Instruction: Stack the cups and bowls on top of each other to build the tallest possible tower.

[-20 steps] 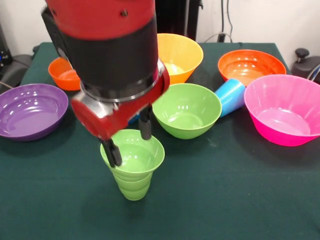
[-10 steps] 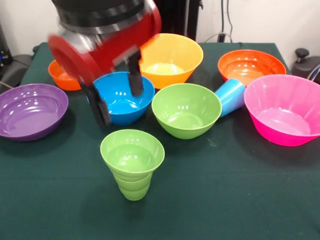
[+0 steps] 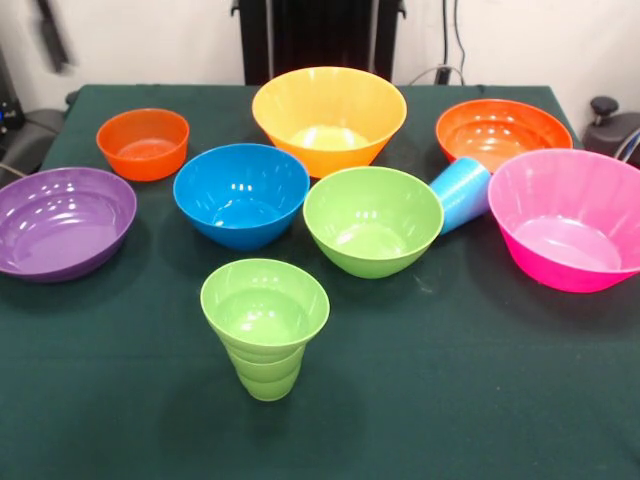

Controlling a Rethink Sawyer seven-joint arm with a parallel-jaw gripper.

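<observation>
- Standing upright on the green table cloth (image 3: 480,400), nearest the camera, is the lime green cup (image 3: 265,325), its mouth open upward and its lower part stepped; nothing touches it.
- Behind it and a little to the picture's right sits the green bowl (image 3: 372,220), upright and empty.
- Just left of that bowl is the blue bowl (image 3: 241,194); the two rims look very close, though I cannot tell if they touch.
- The light blue cup (image 3: 460,192) lies tipped on its side between the green bowl and the pink bowl (image 3: 570,218), its base pointing down toward the green bowl and its mouth up toward the far right.
- The pink bowl stands at the right edge, upright, near the blue cup.
- Farther back, the large yellow-orange bowl (image 3: 330,115) sits behind the blue and green bowls.
- An orange bowl (image 3: 503,132) stands at the far right, behind the pink bowl and just beside the blue cup's mouth.
- A smaller orange bowl (image 3: 143,143) stands at the far left.
- The purple bowl (image 3: 62,220) rests at the left edge, well apart from the lime green cup.
- No cup or bowl is stacked on another.
- Only a blurred finger of the claw shows in this view, at the top left corner, so its opening and any hold cannot be told.
</observation>
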